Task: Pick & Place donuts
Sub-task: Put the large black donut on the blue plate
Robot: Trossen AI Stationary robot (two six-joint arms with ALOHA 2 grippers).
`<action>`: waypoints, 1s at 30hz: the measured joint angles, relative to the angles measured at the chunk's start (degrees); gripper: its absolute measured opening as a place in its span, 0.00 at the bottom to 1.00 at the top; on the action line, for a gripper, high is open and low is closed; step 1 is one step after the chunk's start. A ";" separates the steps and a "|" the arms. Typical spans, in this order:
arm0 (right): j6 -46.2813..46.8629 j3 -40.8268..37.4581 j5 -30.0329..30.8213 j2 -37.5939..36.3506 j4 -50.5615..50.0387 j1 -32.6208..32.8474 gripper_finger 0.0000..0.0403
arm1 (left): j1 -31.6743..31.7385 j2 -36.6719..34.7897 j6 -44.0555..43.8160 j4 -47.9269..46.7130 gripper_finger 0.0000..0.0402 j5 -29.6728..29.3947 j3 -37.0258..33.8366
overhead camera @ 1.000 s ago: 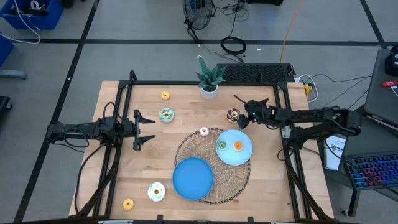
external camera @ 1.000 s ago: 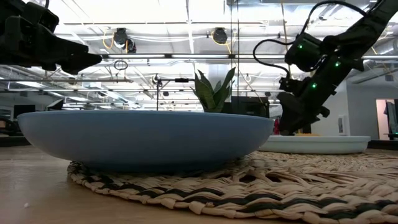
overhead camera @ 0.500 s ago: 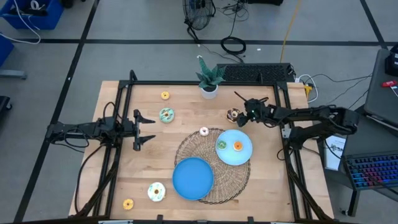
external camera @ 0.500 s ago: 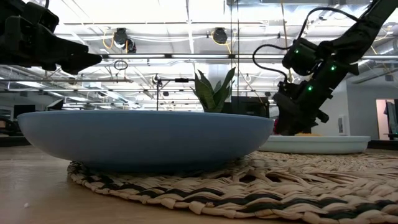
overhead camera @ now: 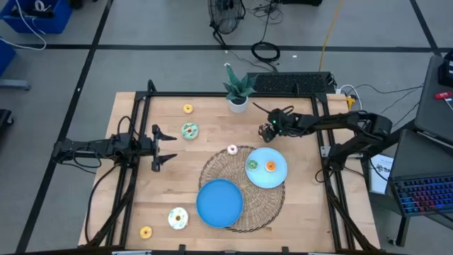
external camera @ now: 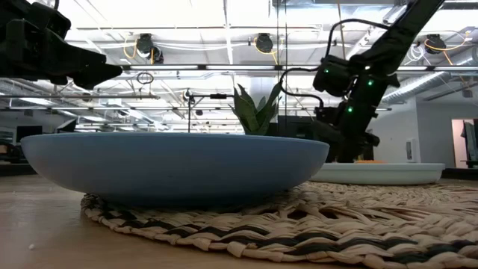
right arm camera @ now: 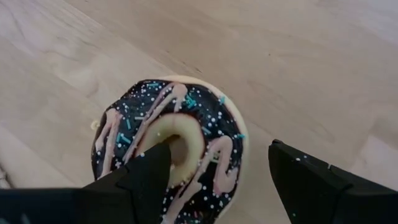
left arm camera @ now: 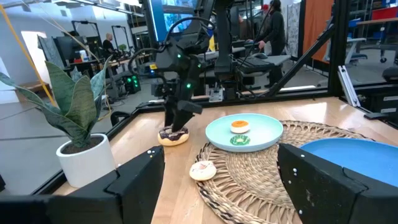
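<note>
A grey floor crossed by dark lines surrounds the wooden table. Black cables and a yellow cord trail across it behind the table, near a fan. A blue bin sits at the far left corner, and a keyboard with coloured keys lies to the right. At table height, white ceiling beams and ducts span a bright hall. People stand among workstations beyond.
</note>
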 joint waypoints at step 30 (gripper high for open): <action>-1.23 -0.05 0.48 -0.23 0.73 -0.07 0.62 | 0.00 0.02 0.00 0.00 0.76 -0.01 0.00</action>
